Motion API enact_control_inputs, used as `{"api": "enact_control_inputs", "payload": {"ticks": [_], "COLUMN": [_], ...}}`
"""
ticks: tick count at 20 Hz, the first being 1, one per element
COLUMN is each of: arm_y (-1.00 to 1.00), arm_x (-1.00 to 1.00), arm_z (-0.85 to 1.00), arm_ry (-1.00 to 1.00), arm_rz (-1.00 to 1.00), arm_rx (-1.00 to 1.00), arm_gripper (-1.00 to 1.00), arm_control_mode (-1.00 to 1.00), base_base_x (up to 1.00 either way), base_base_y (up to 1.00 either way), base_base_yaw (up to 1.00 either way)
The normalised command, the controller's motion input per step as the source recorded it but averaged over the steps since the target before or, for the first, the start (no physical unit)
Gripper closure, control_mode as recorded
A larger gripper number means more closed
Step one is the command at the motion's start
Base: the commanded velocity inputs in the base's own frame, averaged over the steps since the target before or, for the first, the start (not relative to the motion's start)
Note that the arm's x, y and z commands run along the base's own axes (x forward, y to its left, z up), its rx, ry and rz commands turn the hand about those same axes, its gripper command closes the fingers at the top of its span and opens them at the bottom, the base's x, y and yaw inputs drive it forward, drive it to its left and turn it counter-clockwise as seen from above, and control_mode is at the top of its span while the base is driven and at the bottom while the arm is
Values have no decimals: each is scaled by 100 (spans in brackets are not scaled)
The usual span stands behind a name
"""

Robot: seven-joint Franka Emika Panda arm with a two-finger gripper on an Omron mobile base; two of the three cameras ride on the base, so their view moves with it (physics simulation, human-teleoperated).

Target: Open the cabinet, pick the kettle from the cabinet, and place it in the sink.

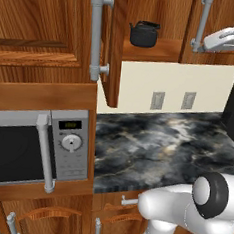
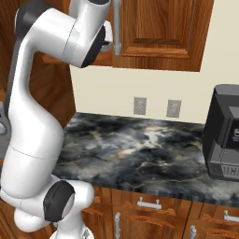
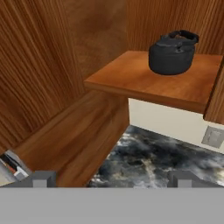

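Observation:
The cabinet has its left door swung open toward me, its long silver handle at the edge. The black-grey kettle stands upright on the bare wooden shelf inside. My gripper hovers to the right of the opening, in front of the closed right door, apart from the kettle. In the hand view the kettle sits up and to the right on the shelf. The gripper is open with nothing between its fingertips. The sink is out of view.
Below the cabinet lies a dark marbled counter with two wall outlets behind it. A microwave is built in at the left. A boxy black coffee machine stands at the counter's right end. The open door stands close on the hand's left.

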Motion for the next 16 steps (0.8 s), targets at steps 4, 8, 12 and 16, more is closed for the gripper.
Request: {"api": "enact_control_inputs", "payload": {"ticks": [4,8,12,16], "arm_y": [-18,-16,-11,-9], "arm_x": [23,26,35,39], "arm_z": [0,0,0,0], "arm_ry": [-7,-3,0,0], "arm_rz": [-12,-13,-11,-7], "arm_rx": [0,0,0,0], "arm_gripper": [-100,-100,-100,-100], "arm_control_mode": [-100,-100,-100,-100], "base_base_x": [0,0,0,0], "base_base_y": [0,0,0,0], "base_base_yaw": [0,0,0,0]}}
